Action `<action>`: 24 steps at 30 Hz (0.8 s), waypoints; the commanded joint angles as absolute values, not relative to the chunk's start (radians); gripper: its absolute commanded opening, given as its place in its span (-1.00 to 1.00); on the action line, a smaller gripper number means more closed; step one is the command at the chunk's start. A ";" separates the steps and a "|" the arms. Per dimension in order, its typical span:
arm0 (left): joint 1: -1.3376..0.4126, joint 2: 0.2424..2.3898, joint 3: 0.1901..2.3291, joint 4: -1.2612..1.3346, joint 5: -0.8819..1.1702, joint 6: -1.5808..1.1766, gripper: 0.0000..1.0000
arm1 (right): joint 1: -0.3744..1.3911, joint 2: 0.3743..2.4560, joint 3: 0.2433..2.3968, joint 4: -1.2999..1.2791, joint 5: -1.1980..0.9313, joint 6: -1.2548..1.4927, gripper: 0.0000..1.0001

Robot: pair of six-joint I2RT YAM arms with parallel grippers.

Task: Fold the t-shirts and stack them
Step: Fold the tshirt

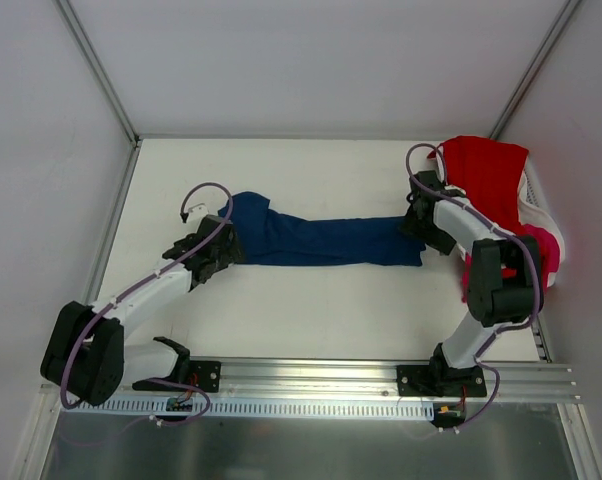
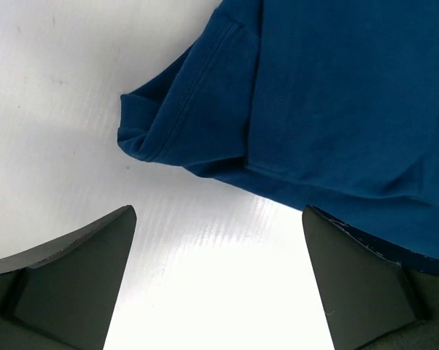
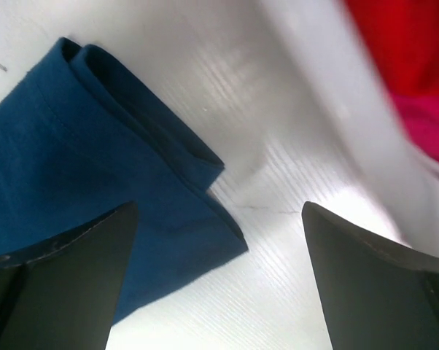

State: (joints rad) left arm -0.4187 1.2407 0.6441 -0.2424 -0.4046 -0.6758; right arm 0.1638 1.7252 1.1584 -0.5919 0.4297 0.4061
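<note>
The navy t-shirt (image 1: 321, 242) lies in a long folded band across the middle of the table. My left gripper (image 1: 219, 250) is at its left end and stands open. In the left wrist view the navy cloth (image 2: 336, 102) lies just ahead of the left gripper (image 2: 219, 211), with bare table between the fingers. My right gripper (image 1: 419, 225) is at the band's right end, also open. In the right wrist view the shirt's folded corner (image 3: 66, 146) lies under the left finger of the right gripper (image 3: 219, 208), ungripped. The red t-shirt (image 1: 491, 175) and the pink t-shirt (image 1: 546, 250) are heaped at the far right.
A white basket (image 1: 537, 205) stands against the right wall under the red and pink shirts. White walls close the table in at the back and both sides. A metal rail (image 1: 311, 375) carrying both arm bases runs along the near edge.
</note>
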 commanded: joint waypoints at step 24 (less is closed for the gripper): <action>-0.436 1.531 0.824 -0.219 -0.494 -0.905 0.43 | 0.262 1.226 1.086 -0.661 0.482 0.391 0.99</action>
